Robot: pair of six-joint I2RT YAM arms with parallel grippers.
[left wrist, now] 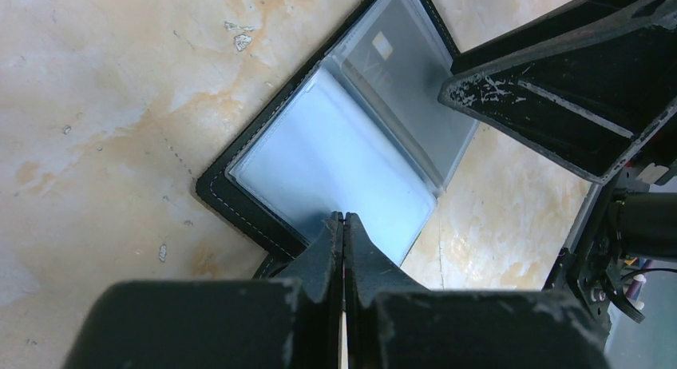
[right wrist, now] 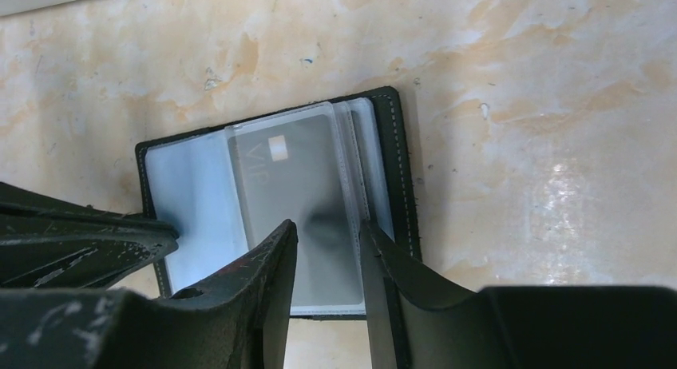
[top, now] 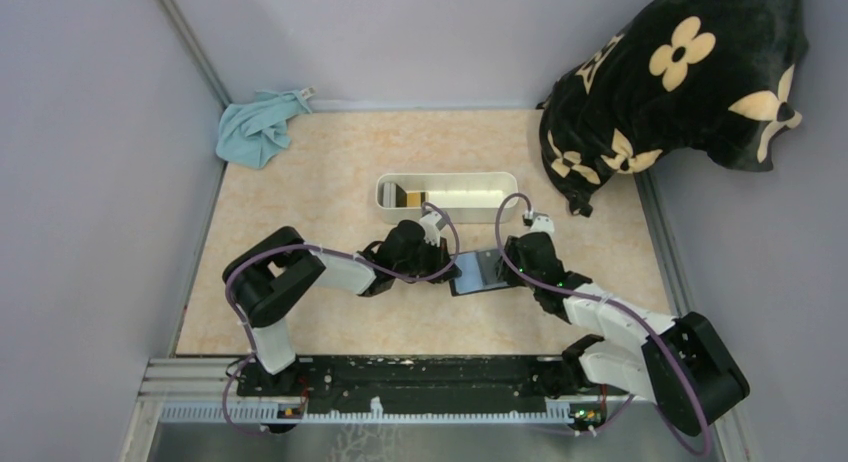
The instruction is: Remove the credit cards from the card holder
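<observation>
The black card holder (top: 480,272) lies open on the table between my two grippers. Its pale blue plastic sleeves face up, ringed by the black stitched border (left wrist: 231,201). A grey credit card (right wrist: 291,185) marked "VIP" sits in a clear sleeve on the right page; it also shows in the left wrist view (left wrist: 407,73). My left gripper (left wrist: 343,219) is shut, its tips at the outer left edge of the left page. My right gripper (right wrist: 327,229) is open and hovers over the grey card, one finger over its face, the other at its right edge. In the top view the left gripper (top: 440,260) and the right gripper (top: 515,254) flank the holder.
A white oblong tray (top: 447,194) with small items stands just behind the holder. A blue cloth (top: 258,127) lies at the back left corner. A black flower-patterned cushion (top: 680,82) fills the back right. Walls close in left and right.
</observation>
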